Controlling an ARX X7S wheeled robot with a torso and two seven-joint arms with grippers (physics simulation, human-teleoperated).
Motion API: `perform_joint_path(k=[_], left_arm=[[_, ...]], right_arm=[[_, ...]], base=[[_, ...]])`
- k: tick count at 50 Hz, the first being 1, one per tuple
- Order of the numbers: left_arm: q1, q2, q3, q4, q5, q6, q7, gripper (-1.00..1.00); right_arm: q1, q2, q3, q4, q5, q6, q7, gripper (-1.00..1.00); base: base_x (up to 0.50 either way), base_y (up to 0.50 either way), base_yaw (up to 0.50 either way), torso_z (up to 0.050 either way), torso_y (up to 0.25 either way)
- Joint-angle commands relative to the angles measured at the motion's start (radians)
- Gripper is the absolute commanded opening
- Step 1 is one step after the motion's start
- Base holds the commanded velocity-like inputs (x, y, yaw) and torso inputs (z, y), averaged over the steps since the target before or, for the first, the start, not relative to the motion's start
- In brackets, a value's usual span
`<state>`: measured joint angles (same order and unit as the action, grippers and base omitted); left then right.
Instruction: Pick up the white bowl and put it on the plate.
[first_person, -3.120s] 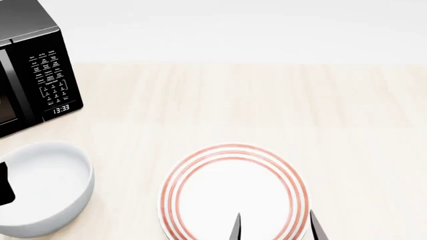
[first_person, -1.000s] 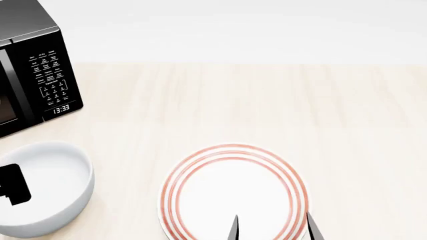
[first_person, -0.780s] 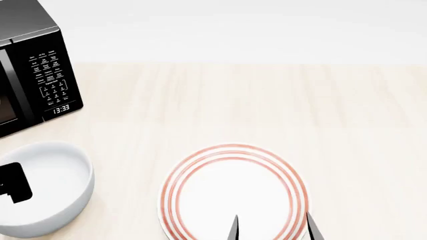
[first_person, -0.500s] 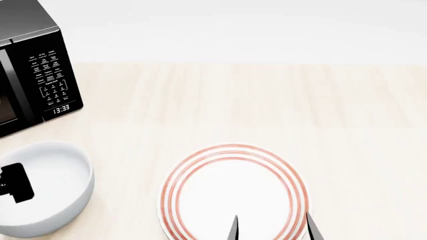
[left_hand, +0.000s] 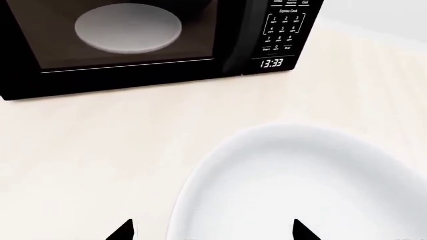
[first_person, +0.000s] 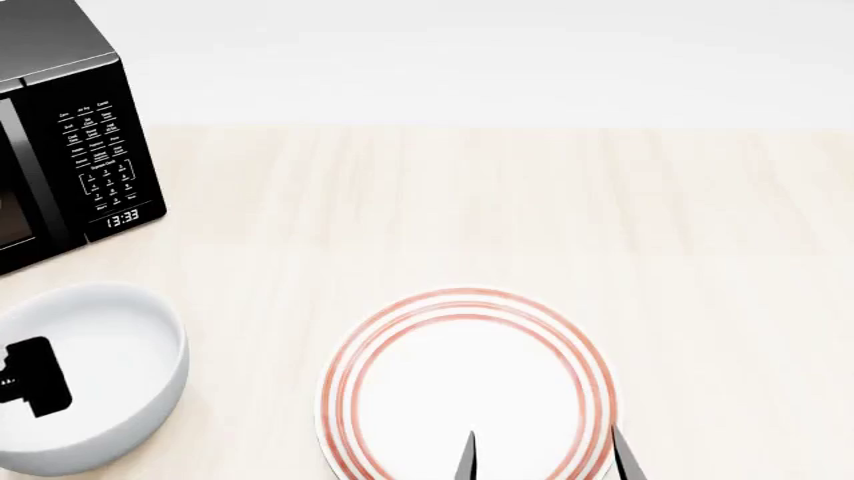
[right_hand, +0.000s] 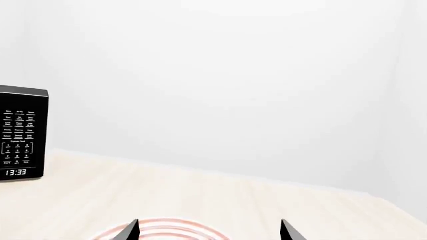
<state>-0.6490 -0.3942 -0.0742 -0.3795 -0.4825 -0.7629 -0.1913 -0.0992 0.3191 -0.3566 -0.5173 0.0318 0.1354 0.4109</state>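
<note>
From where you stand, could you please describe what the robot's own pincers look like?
Little shows. The right pincer ends in two slim, pointed black fingers. The left pincer shows the same dark pointed tips, and a boxy black part in the head view. No cables or markings are visible.

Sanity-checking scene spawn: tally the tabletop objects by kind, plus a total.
Deep glossy white bowl: 1
Shallow white plate with red rings: 1
Black microwave, pale dish visible through its window: 1
Total: 3 on the table, not counting the dish inside.
</note>
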Motion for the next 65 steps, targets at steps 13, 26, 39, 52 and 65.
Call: perform_joint_path(k=[13,26,39,52,65], left_arm=[[0.004,0.002,0.004,-0.001,0.002,0.003,-0.012,1.0],[-0.006,0.004,0.005,-0.043,0.007,0.03,-0.003,1.0],[-0.006,0.002,0.003,-0.067,0.012,0.046,-0.006,1.0],[-0.007,0.002,0.002,-0.082,0.017,0.064,-0.01,-1.0],[-0.001,0.003,-0.005,-0.097,0.015,0.081,-0.007,-1.0]], right_arm=[[0.002,0.006,-0.01,0.001,-0.001,0.004,0.007,1.0],[0.002,0.01,-0.013,0.003,0.0,0.001,0.012,1.0],[0.007,0.012,-0.017,0.012,0.002,-0.002,0.015,1.0],[0.005,0.015,-0.021,0.013,0.003,-0.004,0.019,1.0],[0.007,0.019,-0.024,0.015,0.006,-0.005,0.022,1.0]], base=[[0.0,0.0,0.0,0.0,0.0],[0.0,0.0,0.0,0.0,0.0],[0.0,0.0,0.0,0.0,0.0],[0.0,0.0,0.0,0.0,0.0],[0.0,0.0,0.0,0.0,0.0]])
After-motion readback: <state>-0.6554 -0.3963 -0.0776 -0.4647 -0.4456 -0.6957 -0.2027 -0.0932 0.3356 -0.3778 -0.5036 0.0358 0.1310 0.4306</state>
